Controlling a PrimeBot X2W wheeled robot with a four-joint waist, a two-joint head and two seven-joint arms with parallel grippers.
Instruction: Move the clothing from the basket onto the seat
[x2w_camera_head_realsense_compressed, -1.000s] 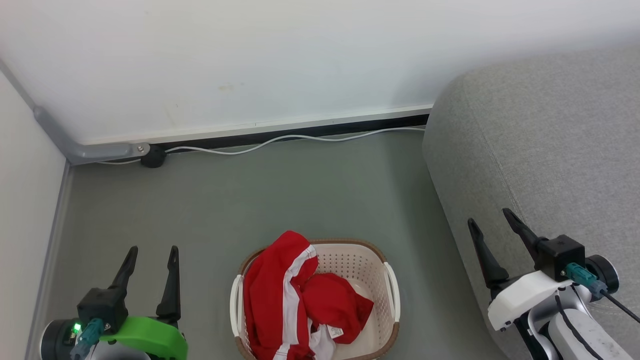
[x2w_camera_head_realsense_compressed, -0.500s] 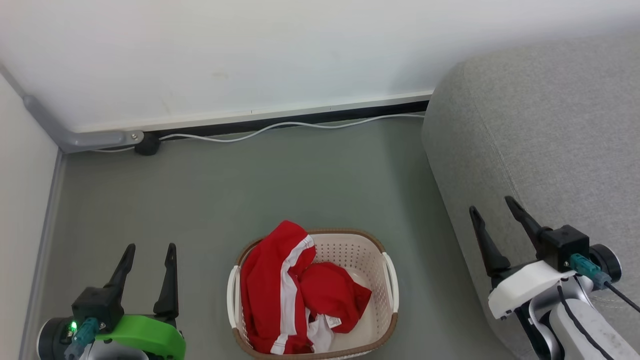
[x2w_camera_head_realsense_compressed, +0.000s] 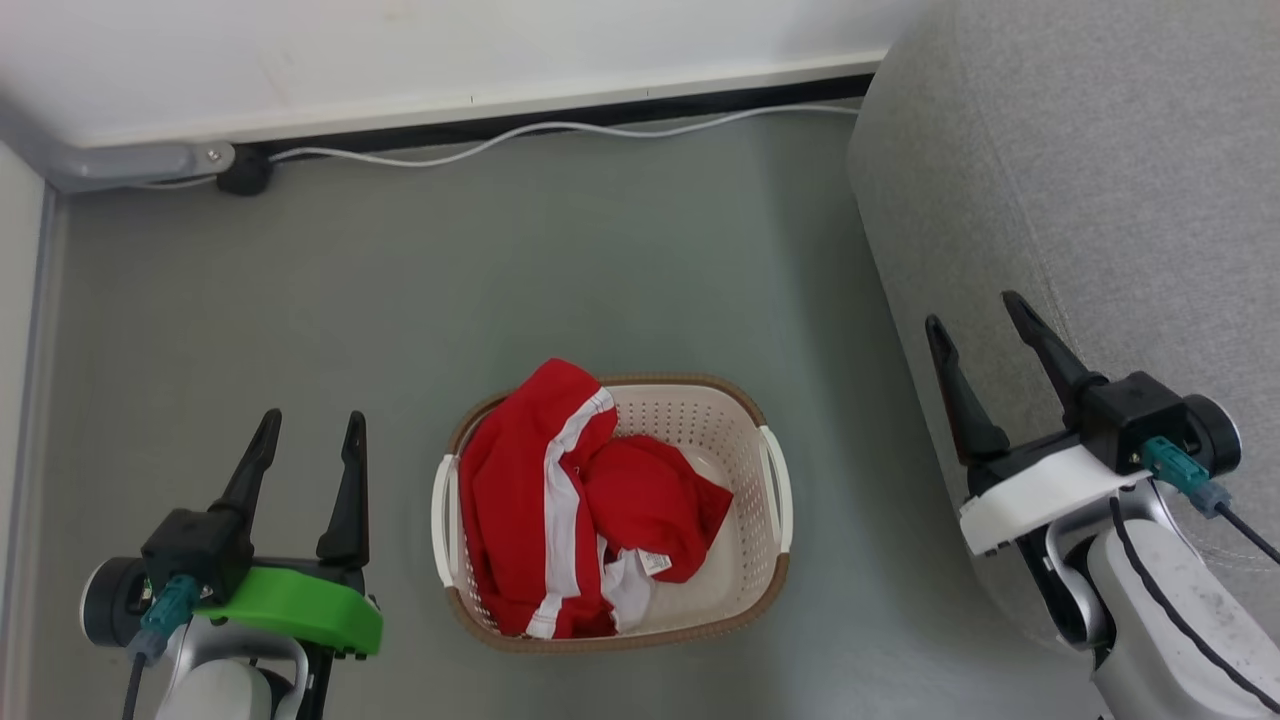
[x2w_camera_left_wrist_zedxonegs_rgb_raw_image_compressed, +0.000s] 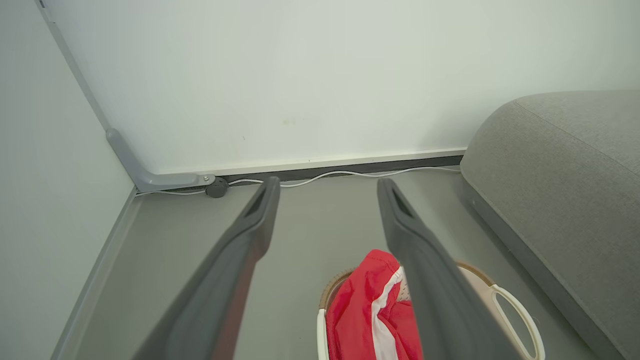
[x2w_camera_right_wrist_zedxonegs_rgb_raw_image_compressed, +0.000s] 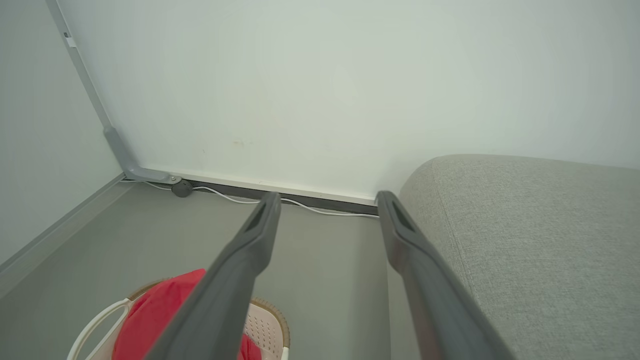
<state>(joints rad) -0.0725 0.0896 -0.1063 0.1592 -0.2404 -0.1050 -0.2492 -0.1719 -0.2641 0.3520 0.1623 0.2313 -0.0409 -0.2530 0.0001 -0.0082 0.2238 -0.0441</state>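
Head view, operator: your basket (x2w_camera_head_realsense_compressed: 768, 480) stands on the floor (x2w_camera_head_realsense_compressed: 500, 260), well clear of the floor's far edge, where a white cable (x2w_camera_head_realsense_compressed: 520, 130) runs along the wall.
— You find the clothing (x2w_camera_head_realsense_compressed: 540, 490) inside it, heaped in the basket's left half. One red fold with a white stripe laps over the far-left rim, and a small white label (x2w_camera_head_realsense_compressed: 655, 563) shows towards the near side.
— Your seat (x2w_camera_head_realsense_compressed: 1100, 180) takes up the floor's right side, beside the basket but apart from it. Nothing red lies on it.
— Your left fingers (x2w_camera_head_realsense_compressed: 348, 480) hang over bare floor left of the basket, spread apart with nothing between them.
— Your right fingers (x2w_camera_head_realsense_compressed: 1045, 345) are spread too and empty, raised in front of the seat's rounded side. In your left wrist view the basket sits low behind the right-hand finger, not touched by it.
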